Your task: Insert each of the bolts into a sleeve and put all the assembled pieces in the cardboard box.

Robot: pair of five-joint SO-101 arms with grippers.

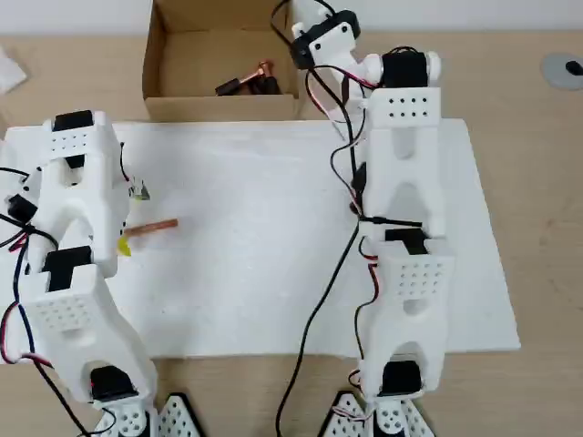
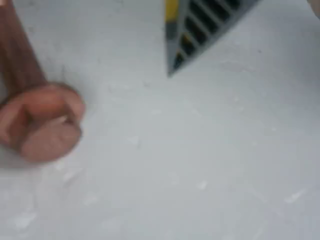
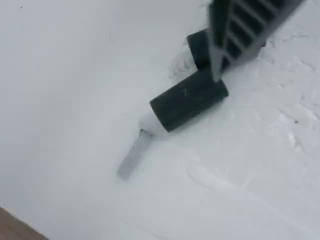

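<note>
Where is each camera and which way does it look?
High view: above the table, looking down at the white foam mat, brown cardboard box, both white arms.
Left wrist view: on the left wrist, close over the mat; left claw shows.
Right wrist view: on the right wrist, facing a black cylindrical sleeve; right claw shows.
Shared: high and left wrist views both show the copper flanged bolt.

At nine o'clock on your mat, the bolt [image 1: 150,228] looks like copper-toned metal with a dull sheen. The white mat [image 1: 273,273] is matt and faintly grainy. The black sleeve [image 3: 187,100] is smooth and matt. The cardboard box [image 1: 164,73] is plain brown, and the counter [image 1: 528,146] looks like wood.
</note>
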